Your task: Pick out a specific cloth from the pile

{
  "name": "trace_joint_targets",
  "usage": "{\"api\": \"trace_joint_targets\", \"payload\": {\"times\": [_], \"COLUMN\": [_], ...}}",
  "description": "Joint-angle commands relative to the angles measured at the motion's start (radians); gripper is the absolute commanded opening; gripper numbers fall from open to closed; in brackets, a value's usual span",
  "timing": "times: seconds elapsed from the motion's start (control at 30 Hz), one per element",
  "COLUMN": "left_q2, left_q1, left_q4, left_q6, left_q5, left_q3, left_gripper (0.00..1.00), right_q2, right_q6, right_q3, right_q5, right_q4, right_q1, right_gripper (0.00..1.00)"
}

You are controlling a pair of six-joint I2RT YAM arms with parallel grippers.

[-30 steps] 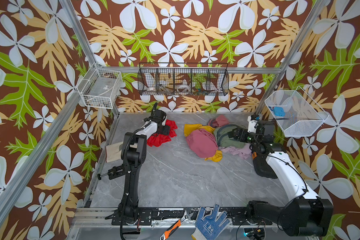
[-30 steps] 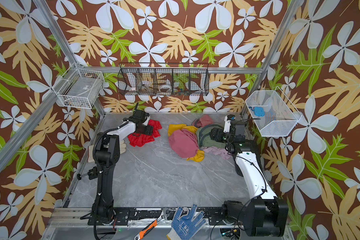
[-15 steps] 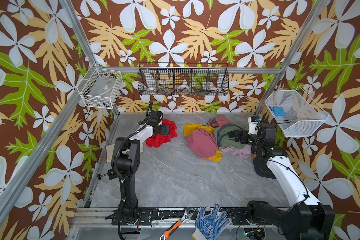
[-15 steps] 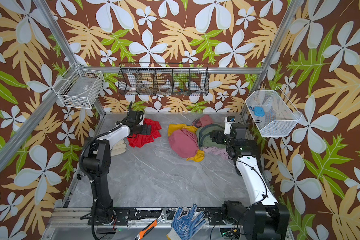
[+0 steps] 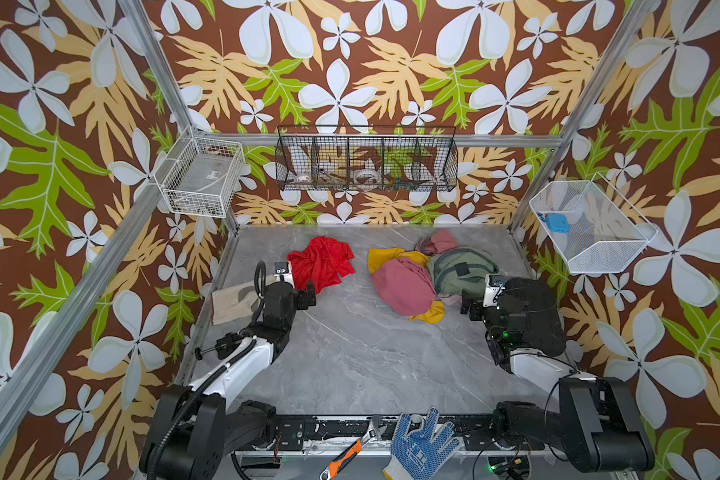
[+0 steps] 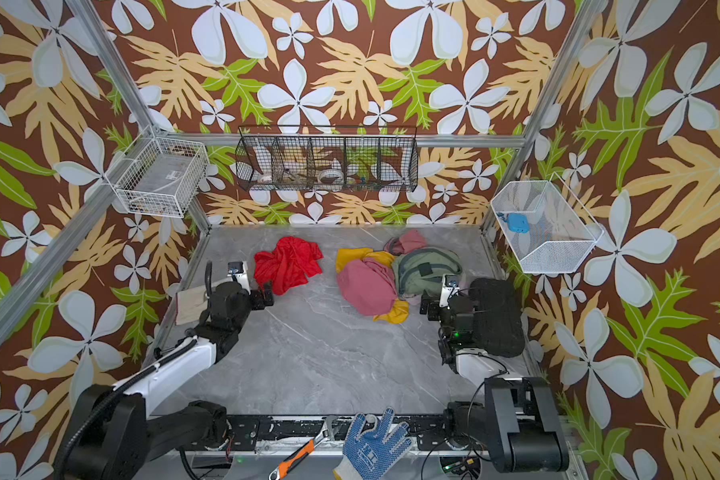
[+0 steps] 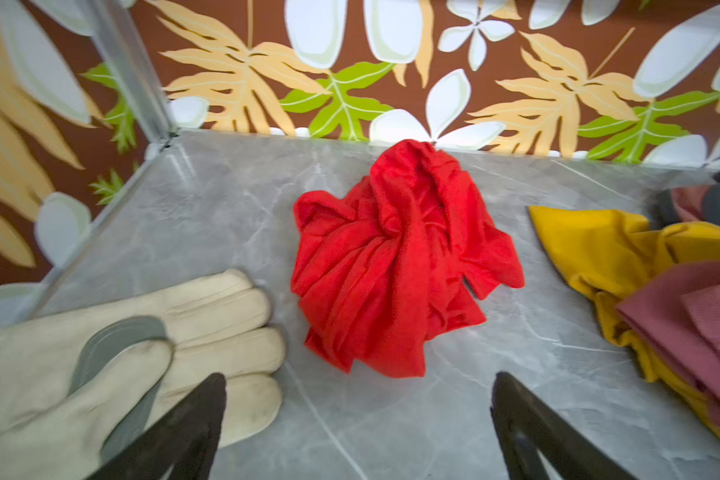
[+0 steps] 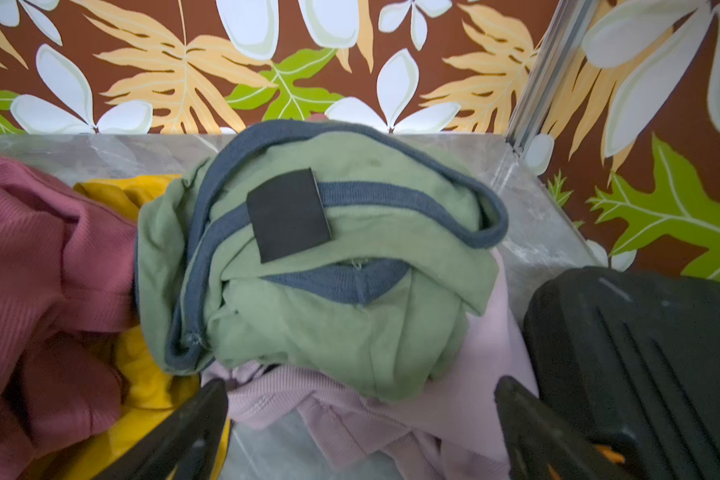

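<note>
Left gripper [image 7: 358,376] and right gripper [image 8: 361,381] are spread empty; the cloth [image 7: 395,257], just ahead of the left fingers [image 7: 192,424], should be cleared unsnagged.

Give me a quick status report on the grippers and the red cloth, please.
Left gripper open, empty, just short of red cloth. Right gripper open, empty, at the pile. Cloth lies apart from pile, nothing on it.

1. Both top views are bright and evenly lit from above; the pile [image 5: 404,286] casts only faint, soft shadows.
2. The desk [image 5: 350,365] carries a mild sheen.
3. Wrist views bow at their edges; the pale glove [image 7: 208,307] looks soft.
</note>
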Motion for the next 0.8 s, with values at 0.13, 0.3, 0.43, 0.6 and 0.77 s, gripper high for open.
{"api": "trace_joint_targets", "payload": {"times": [0.13,0.3,0.43,0.6,0.77], "left_q2": [0.001,0.037,0.154,0.215,0.246], "left_q1": [0.005,0.015,0.131,0.153,0.151], "left_q4": [0.391,0.607,0.854,0.846,0.844], "left_q6": [0.077,0.115,0.052,0.043,0.060], "left_q5": [-0.150,-0.176,-0.009,0.038,0.047], "left_q3": [-0.133,-0.258,-0.337,-0.309,-0.280], "left_gripper": [1.00,1.00,1.00,1.00,1.00], "right_q2": [0.016,0.065,0.179,0.221,0.225], "right_q6": [-0.079,-0.067,-0.067,-0.045,-0.026], "right_q3": [-0.133,-0.162,-0.153,-0.121,-0.093], "right_q5": [0.136,0.132,0.126,0.109,0.077], "right_q4": [0.285,0.399,0.479,0.454,0.409], "right_q1": [0.081,0.081,0.079,0.055,0.032], "right_gripper": [1.00,1.00,1.00,0.99,0.99]}}
